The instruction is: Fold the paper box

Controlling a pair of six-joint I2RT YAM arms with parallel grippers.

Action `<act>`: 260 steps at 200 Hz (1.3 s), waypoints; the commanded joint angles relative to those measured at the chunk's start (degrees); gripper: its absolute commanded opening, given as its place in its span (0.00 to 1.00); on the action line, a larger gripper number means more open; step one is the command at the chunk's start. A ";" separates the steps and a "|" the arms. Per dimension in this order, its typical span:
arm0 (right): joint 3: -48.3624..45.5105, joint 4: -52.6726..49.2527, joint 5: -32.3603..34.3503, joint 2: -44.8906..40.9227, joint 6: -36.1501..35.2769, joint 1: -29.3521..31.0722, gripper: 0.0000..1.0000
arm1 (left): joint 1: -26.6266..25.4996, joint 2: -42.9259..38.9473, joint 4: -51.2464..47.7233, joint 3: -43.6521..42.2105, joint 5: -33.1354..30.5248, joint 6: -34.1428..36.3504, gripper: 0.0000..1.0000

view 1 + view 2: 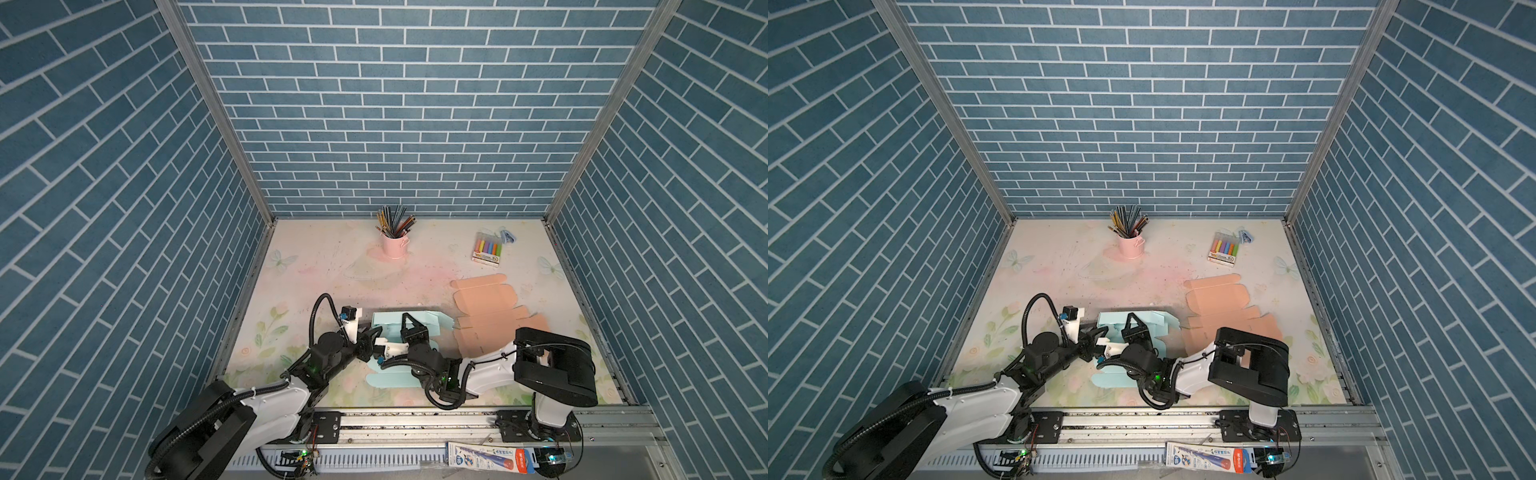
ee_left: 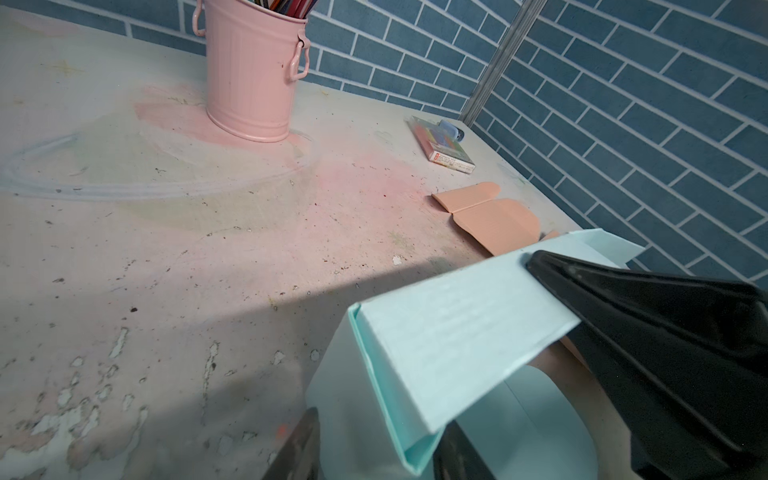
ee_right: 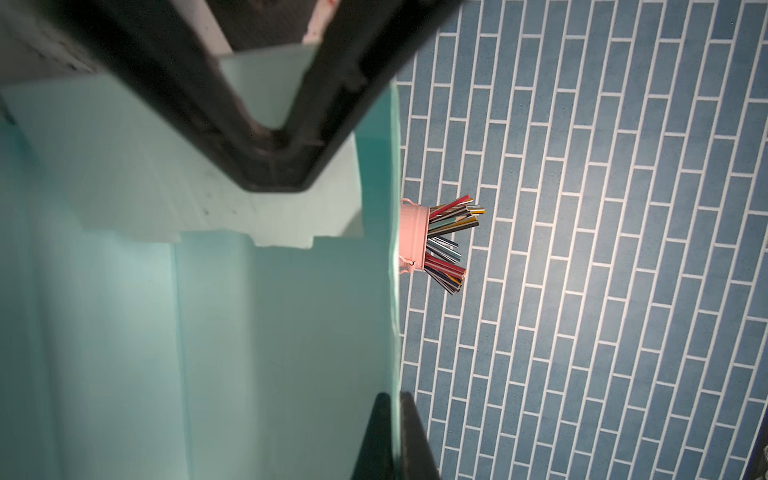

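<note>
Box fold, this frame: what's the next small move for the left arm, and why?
Probably close the left gripper on the left end wall of the mint box and fold it inward. Its fingers stand open astride that corner, while the right gripper appears shut on the far wall, holding it upright.

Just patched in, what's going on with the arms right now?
Both arms are on the blue box, which is partly folded with its far wall standing. The right gripper is shut on that wall. The left gripper is open at the box's left end, straddling a corner without gripping it. A peach box blank lies flat to the right, with no gripper on it.
</note>
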 commanded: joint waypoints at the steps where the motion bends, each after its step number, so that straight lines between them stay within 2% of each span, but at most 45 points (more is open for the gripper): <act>1: -0.54 0.71 -0.47 0.82 -1.16 0.73 0.01 | -0.40 1.10 3.24 -2.51 -4.39 2.69 0.45; 30: -0.36 0.12 -0.54 1.00 -0.83 0.71 0.01 | -1.35 3.08 3.83 -1.86 -5.43 3.72 0.43; 89: -0.12 0.15 -0.58 1.40 -0.53 0.73 0.01 | -4.35 5.49 5.72 -2.30 -8.68 4.05 0.32; 222: -0.36 1.56 -0.05 1.34 -0.01 1.35 0.02 | -8.34 10.13 9.66 -1.06 -12.48 6.54 0.17; 239: -0.33 1.81 0.04 1.21 0.55 1.65 0.06 | -8.74 10.06 9.80 -1.08 -12.68 6.77 0.15; 260: -0.22 0.16 -0.09 -0.15 3.33 2.23 0.18 | -9.07 9.38 9.44 -1.30 -13.29 6.93 0.12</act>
